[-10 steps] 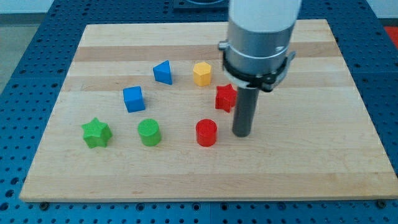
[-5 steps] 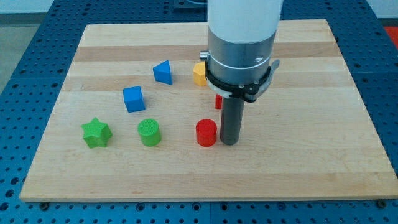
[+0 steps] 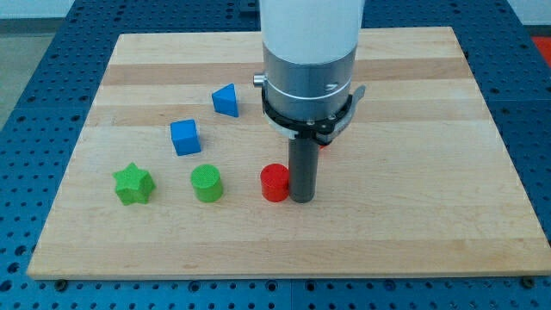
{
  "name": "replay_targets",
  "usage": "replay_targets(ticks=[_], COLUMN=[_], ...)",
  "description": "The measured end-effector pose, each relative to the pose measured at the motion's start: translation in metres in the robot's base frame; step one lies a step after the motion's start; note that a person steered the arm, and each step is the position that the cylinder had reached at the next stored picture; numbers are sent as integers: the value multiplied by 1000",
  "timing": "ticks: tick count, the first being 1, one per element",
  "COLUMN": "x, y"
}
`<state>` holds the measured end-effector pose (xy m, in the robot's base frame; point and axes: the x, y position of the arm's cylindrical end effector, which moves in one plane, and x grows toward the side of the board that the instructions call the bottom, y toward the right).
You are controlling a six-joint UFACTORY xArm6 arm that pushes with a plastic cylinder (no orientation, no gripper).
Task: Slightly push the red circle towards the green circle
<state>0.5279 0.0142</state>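
The red circle (image 3: 275, 182) lies on the wooden board (image 3: 413, 189), low and near the middle. My tip (image 3: 301, 199) touches its right side. The green circle (image 3: 207, 183) lies to the view's left of the red circle, with a gap between them. The arm's wide body hides the blocks behind it, near the view's top.
A green star (image 3: 133, 183) lies left of the green circle. A blue cube (image 3: 185, 137) and a blue triangular block (image 3: 225, 100) lie above them. A sliver of a red block (image 3: 325, 142) shows behind the arm.
My tip has moved to the view's left and reached the red circle, which has shifted slightly left towards the green circle. The arm now hides the yellow block and most of the red star.
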Motion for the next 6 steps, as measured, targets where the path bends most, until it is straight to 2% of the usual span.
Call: replay_targets(ticks=[2, 3, 6], x=[0, 0, -2], y=[3, 61, 96])
